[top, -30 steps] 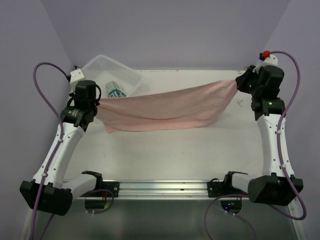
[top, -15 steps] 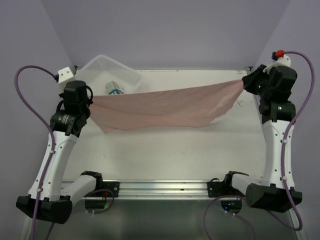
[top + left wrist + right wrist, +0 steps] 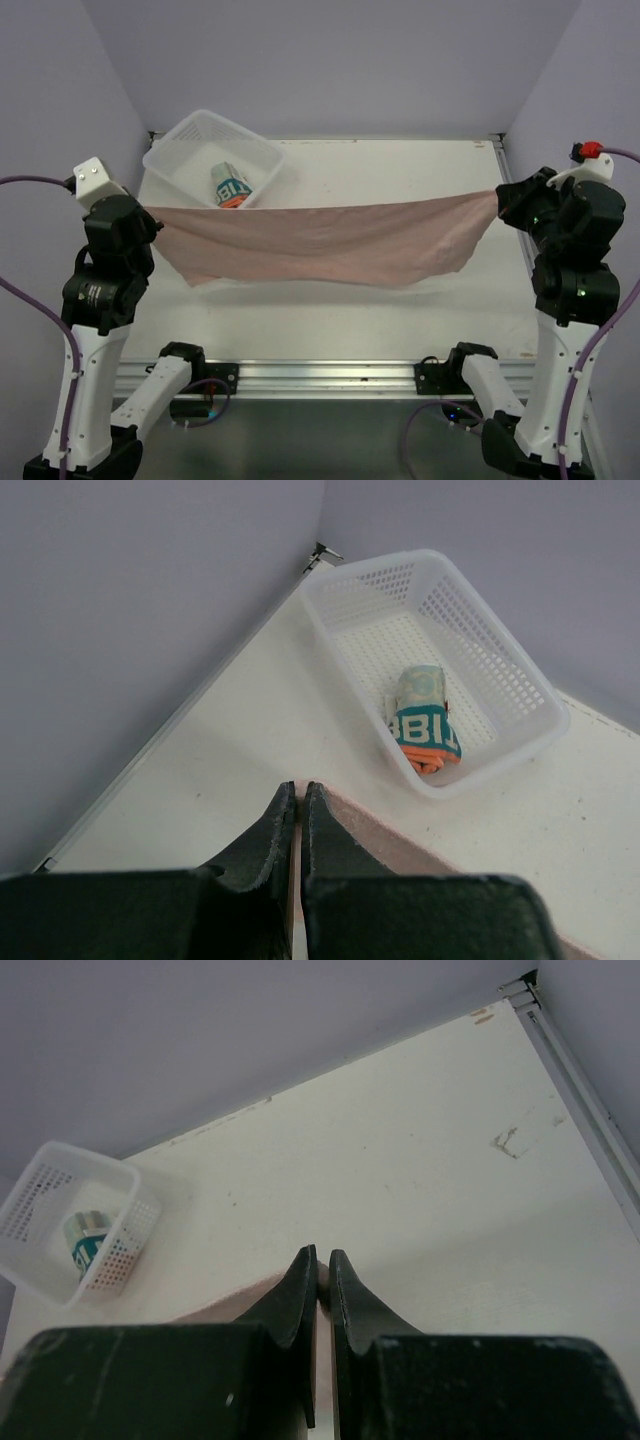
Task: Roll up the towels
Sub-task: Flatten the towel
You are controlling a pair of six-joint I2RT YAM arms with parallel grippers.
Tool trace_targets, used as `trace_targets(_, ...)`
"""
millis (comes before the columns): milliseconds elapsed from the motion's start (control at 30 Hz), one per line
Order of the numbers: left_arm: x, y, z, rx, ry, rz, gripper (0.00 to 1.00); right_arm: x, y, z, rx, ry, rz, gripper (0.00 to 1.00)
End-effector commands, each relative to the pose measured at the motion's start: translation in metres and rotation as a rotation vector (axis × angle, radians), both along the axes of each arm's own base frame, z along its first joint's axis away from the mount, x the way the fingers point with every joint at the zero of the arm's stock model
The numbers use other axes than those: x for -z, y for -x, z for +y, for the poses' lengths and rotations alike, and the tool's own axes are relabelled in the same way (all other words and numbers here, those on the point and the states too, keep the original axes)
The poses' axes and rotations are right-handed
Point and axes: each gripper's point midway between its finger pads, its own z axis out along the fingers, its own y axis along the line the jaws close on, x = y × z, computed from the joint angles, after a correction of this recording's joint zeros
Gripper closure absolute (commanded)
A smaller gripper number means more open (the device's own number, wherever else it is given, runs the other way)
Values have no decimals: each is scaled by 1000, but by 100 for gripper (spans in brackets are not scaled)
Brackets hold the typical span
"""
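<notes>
Left gripper (image 3: 148,213), 9 o'clock: clamped shut on one corner of the pink towel (image 3: 320,240). Right gripper (image 3: 498,197), 3 o'clock: clamped on the opposite corner. The towel is stretched between them, sagging above the worktop (image 3: 400,165). Basket (image 3: 170,152), 11 o'clock: holds the rolled printed towel (image 3: 231,187). Lettering "BBI" is legible in the left wrist view.

We see the pale pink towel (image 3: 320,240) opened out wide and raised in the air. It is stretched by its two upper corners into a long band. Its top edge sags a little at the middle and its lower edge hangs loose and wavy. It hangs on the near side of the white mesh basket (image 3: 185,135), with its top edge passing the basket's near corner. The printed towel (image 3: 232,187) is teal and white with big letters and an orange edge. It lies rolled inside that basket, towards the near wall.
</notes>
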Motion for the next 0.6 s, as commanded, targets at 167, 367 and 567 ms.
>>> trace_targets(167, -11, 22, 8, -31, 7, -30, 100, 17, 26, -5, 78, -49, 115, 100)
trace_targets(367, 34, -22, 1, -34, 4, 83, 100, 66, -27, -12, 70, -90, 219, 100)
trace_targets(567, 79, -79, -10, -29, 0, 196, 100, 134, -94, -21, 48, -113, 343, 100)
